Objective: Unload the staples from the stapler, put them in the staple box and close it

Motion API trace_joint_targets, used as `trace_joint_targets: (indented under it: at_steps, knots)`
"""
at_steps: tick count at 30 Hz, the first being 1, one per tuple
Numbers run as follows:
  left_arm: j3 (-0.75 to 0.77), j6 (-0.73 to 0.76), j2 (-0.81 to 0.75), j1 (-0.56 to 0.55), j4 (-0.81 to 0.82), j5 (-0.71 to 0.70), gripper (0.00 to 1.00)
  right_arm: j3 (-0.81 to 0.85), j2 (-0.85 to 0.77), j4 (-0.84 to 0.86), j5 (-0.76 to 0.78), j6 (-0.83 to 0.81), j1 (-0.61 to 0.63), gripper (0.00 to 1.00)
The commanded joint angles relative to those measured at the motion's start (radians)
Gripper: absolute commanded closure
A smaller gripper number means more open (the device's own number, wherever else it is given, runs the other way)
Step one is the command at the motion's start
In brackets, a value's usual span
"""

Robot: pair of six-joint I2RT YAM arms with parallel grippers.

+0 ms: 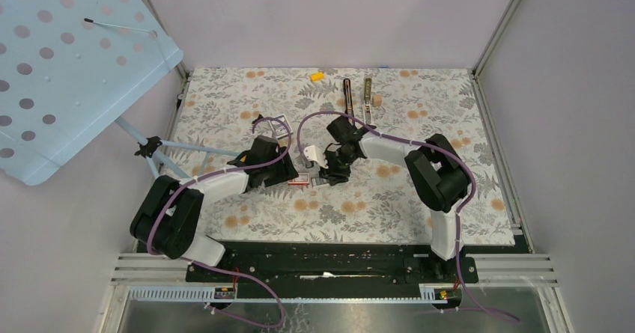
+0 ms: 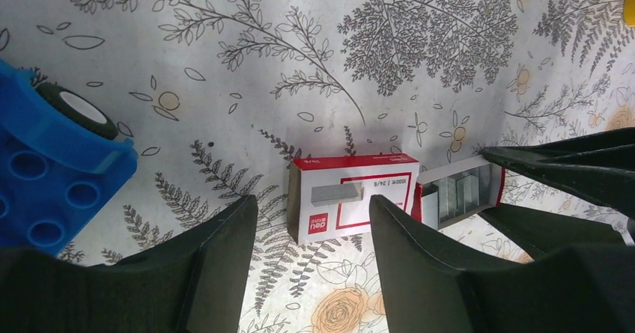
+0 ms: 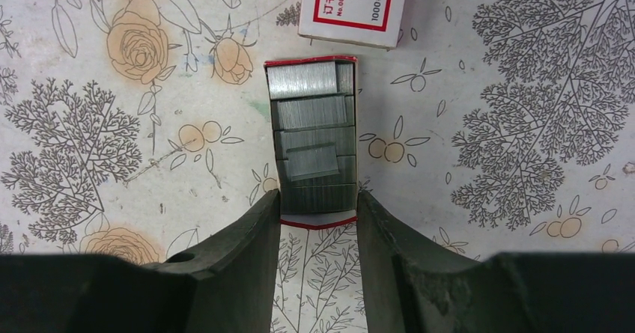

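Observation:
The stapler (image 1: 348, 96) lies at the back of the table, a long black body with its narrow metal rail (image 1: 368, 97) beside it, far from both grippers. My left gripper (image 2: 314, 224) is open and empty, just short of a red-white staple box sleeve (image 2: 352, 197). My right gripper (image 3: 318, 206) is closed on the near end of the open staple tray (image 3: 313, 135), which holds several staple strips; its red end edge bows between the fingers. In the top view both grippers (image 1: 298, 174) (image 1: 327, 174) meet at mid-table.
A blue toy block with a wheel (image 2: 45, 176) lies left of the left gripper. A small yellow piece (image 1: 317, 75) lies at the back. A blue perforated board (image 1: 60, 63) on a stand overhangs the left side. The sleeve (image 3: 352, 7) lies beyond the tray.

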Motion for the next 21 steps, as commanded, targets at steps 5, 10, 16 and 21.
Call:
trace_joint_targets:
  at_steps: [5,10,16,21]
  knots:
    - [0.013,0.026,0.039,0.000,0.016,0.035,0.41,0.059,0.020,0.015,0.020,0.027,0.013,0.64]
    - [0.011,0.028,0.039,0.001,0.018,0.040,0.42,0.073,0.031,0.013,0.020,0.027,0.020,0.64]
    - [0.013,0.032,0.046,0.000,0.019,0.046,0.42,0.082,0.035,0.019,0.019,0.027,0.027,0.65]
    - [0.017,0.037,0.054,-0.001,0.021,0.054,0.43,0.087,0.032,0.022,0.021,0.030,0.031,0.64]
